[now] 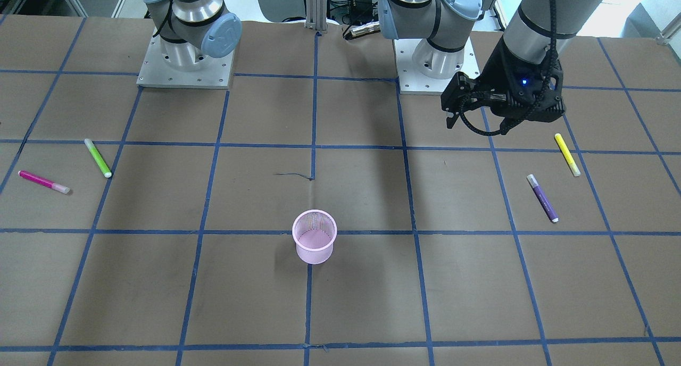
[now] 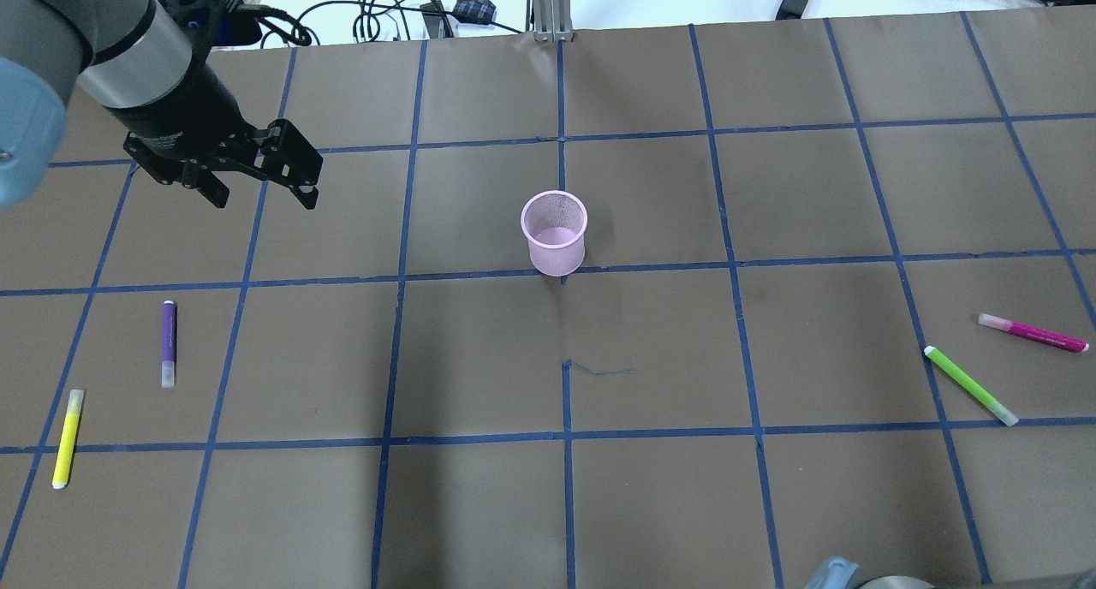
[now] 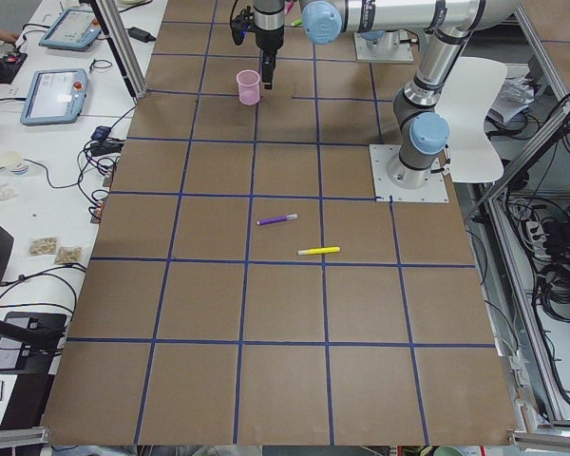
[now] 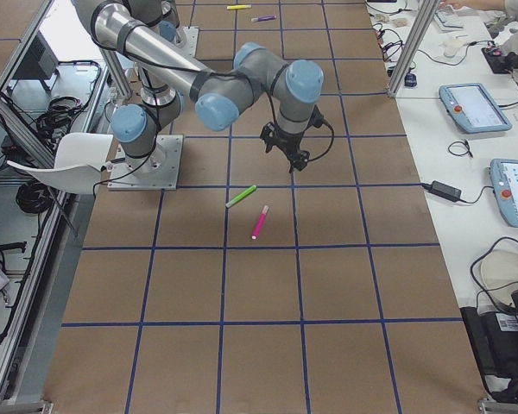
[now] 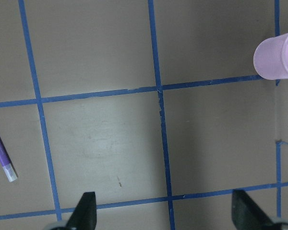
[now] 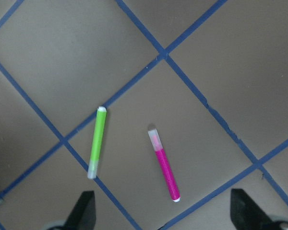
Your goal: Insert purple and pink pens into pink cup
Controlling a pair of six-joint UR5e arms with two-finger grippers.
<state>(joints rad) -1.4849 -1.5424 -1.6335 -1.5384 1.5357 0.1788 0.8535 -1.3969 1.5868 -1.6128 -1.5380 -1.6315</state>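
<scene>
1. Brown paper gridded with blue tape is seen covering the table [image 1: 362, 302]. From the front, the pink cup [image 1: 314, 242], an upright mesh cylinder, stands mid-table, with the purple pen [image 1: 542, 198] on the robot's left and the pink pen [image 1: 43, 182] far right.
2. Overhead, the left gripper [image 2: 264, 197] is caught hovering wide open and empty, farther out than the purple pen and well apart from it. A yellow pen [image 2: 68, 437] lies nearer the robot.
3. From the left wrist, nearly the whole purple pen is glimpsed at the frame edge. The jaws are best centred across its barrel before descent.
4. From the right wrist, the right gripper [image 6: 165, 213] is shown spread wide, nothing held, over the pink pen, with a green pen [image 6: 97, 142] near it. The smooth round barrels are judged likely to roll.
</scene>
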